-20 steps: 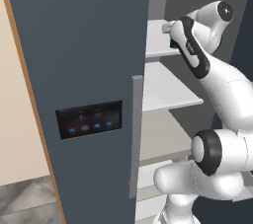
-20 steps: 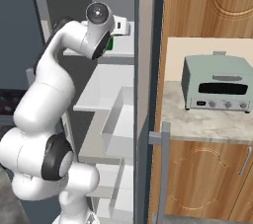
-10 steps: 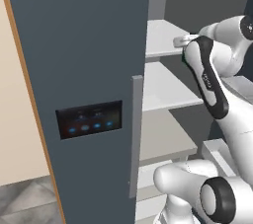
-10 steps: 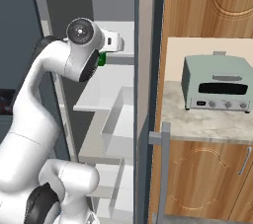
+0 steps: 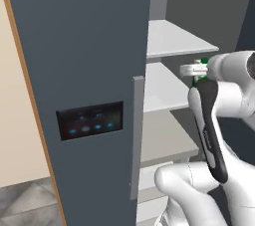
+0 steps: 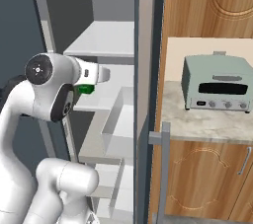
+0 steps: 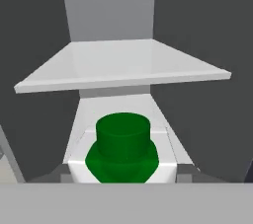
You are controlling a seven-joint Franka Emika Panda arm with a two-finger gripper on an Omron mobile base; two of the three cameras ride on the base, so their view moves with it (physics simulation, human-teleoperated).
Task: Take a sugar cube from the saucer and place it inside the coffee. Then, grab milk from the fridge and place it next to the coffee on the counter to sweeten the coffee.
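The milk [image 7: 122, 141] fills the bottom of the hand view, its green top close to the camera and white sides below it. My gripper [image 5: 198, 70] is shut on the carton in front of the open fridge [image 5: 89, 60], level with the middle white shelves. From the right, a green patch of the milk [image 6: 86, 89] shows under the hand, where the gripper [image 6: 92, 81] holds it just outside the shelves. The counter [image 6: 184, 125] lies to the right of the fridge. The sugar cube, saucer and coffee are out of view.
The fridge door with its black display [image 5: 90, 120] and silver handle [image 5: 135, 135] stands shut on the left. White shelves [image 7: 123, 65] lie ahead of the hand. A grey-green toaster oven [image 6: 215, 84] sits on the counter above wooden cabinets [image 6: 197, 178].
The hand has come down and back out of the upper shelves toward the base, and the green carton has moved with it. The base has not moved.
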